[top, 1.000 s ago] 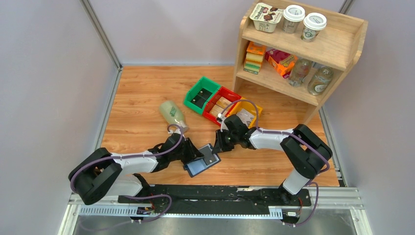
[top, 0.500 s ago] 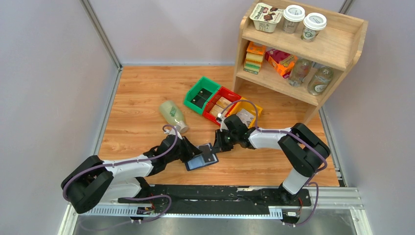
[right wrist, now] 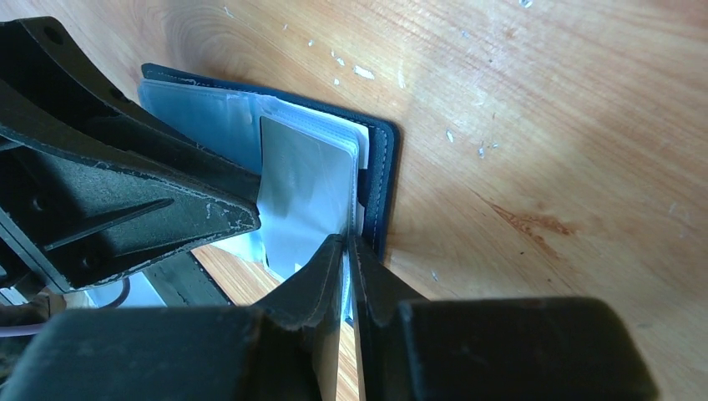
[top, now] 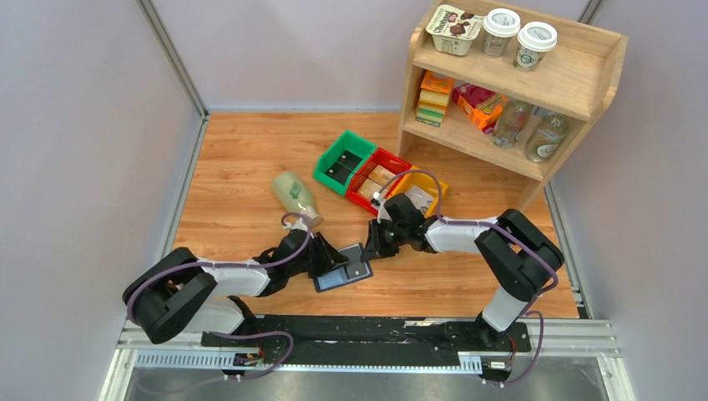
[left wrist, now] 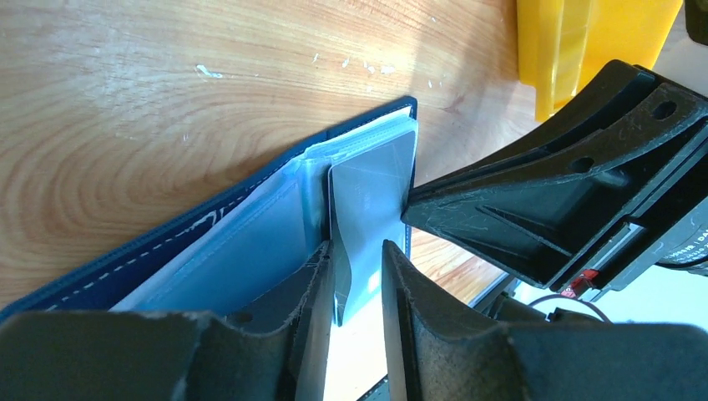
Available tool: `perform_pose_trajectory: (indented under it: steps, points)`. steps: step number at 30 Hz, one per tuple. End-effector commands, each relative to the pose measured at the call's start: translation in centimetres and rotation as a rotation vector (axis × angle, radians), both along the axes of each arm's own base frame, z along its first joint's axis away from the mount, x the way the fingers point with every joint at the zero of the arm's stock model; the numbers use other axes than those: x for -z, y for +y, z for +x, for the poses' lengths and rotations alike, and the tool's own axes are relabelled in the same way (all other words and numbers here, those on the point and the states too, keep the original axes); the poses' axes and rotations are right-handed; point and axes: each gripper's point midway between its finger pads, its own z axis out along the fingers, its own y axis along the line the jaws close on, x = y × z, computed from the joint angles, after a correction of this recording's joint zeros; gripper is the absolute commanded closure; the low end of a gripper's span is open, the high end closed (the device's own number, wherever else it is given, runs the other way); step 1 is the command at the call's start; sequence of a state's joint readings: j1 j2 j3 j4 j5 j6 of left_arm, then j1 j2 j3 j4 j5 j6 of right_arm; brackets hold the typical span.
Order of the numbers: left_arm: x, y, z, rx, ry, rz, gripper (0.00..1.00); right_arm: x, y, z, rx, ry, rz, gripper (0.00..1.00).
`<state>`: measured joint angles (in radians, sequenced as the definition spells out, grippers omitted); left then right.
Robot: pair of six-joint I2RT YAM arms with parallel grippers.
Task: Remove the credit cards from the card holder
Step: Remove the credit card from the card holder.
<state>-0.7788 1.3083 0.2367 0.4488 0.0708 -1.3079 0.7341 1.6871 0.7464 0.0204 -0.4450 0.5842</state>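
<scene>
2 grippers meet nose to nose over the card holder (top: 344,272), which lies open and flat on the wooden table (top: 242,167) just ahead of the arm bases, navy cover down and clear sleeves up. From where I stand, 1 credit card (left wrist: 369,188) shows, a pale grey rectangle standing partly clear of the sleeves near the holder's fold.

The left gripper (left wrist: 354,255) has its fingers parted, 1 on each side of the card's near edge. The card leans on 1 pad and a bright gap separates it from the other, so nothing is clamped. The right gripper (right wrist: 348,242) comes in from the opposite side, its fingers pressed almost together on a thin leaf at the holder's edge, apparently pinning the holder.

The card's long axis runs across the line from the left fingers to the right gripper's nose. The left arm is nearer to the card and already straddles it. I would judge the next move needs those fingers to pinch the card's faces and draw it back across that axis, away from the right gripper.
</scene>
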Motion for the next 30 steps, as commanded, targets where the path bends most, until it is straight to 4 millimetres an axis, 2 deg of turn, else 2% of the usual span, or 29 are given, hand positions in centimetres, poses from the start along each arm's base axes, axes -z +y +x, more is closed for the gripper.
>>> perform_pose_trajectory:
  steps: [1, 6, 9, 15, 18, 20, 24, 26, 27, 28, 29, 30]
  points:
    - [-2.2, -2.5, 0.4, 0.047, -0.042, -0.105, 0.65, 4.5, -2.3, -2.6, -0.009, 0.087, -0.152, 0.86]
    - [-3.6, -2.9, 0.9, 0.037, -0.093, -0.169, 0.69, 4.9, -2.4, -2.8, -0.006, 0.098, -0.158, 0.86]
    - [-4.5, -3.0, 1.0, 0.040, -0.127, -0.194, 0.79, 5.2, -2.5, -3.0, -0.003, 0.104, -0.164, 0.86]
    - [-7.1, -3.3, 1.1, 0.076, -0.221, -0.230, 0.89, 4.6, -2.5, -2.4, 0.009, 0.081, -0.165, 0.86]
    - [-8.0, -3.4, 0.9, 0.095, -0.253, -0.241, 1.00, 4.5, -2.6, -2.2, 0.012, 0.074, -0.174, 0.87]
    - [-8.4, -3.4, 0.8, 0.108, -0.272, -0.246, 1.00, 4.5, -2.5, -2.2, 0.011, 0.075, -0.173, 0.86]
    - [-7.7, -3.0, 0.6, 0.107, -0.261, -0.224, 1.00, 4.1, -2.3, -2.1, 0.009, 0.073, -0.167, 0.86]
    - [-7.0, -2.6, 0.4, 0.099, -0.242, -0.198, 1.00, 3.3, -2.1, -1.8, 0.010, 0.061, -0.159, 0.84]
    - [-6.1, -2.2, 0.1, 0.099, -0.215, -0.164, 1.00, 3.0, -2.2, -1.7, 0.012, 0.056, -0.159, 0.84]
    - [-6.3, -2.0, 0.2, 0.096, -0.227, -0.158, 1.00, 2.5, -2.0, -1.5, 0.012, 0.043, -0.152, 0.84]
    - [-5.5, -1.6, -0.1, 0.097, -0.207, -0.125, 1.00, 2.1, -2.0, -1.3, 0.015, 0.031, -0.152, 0.83]
    - [-5.9, -1.3, 0.0, 0.086, -0.222, -0.123, 1.00, 1.7, -2.0, -1.2, 0.016, 0.022, -0.153, 0.83]
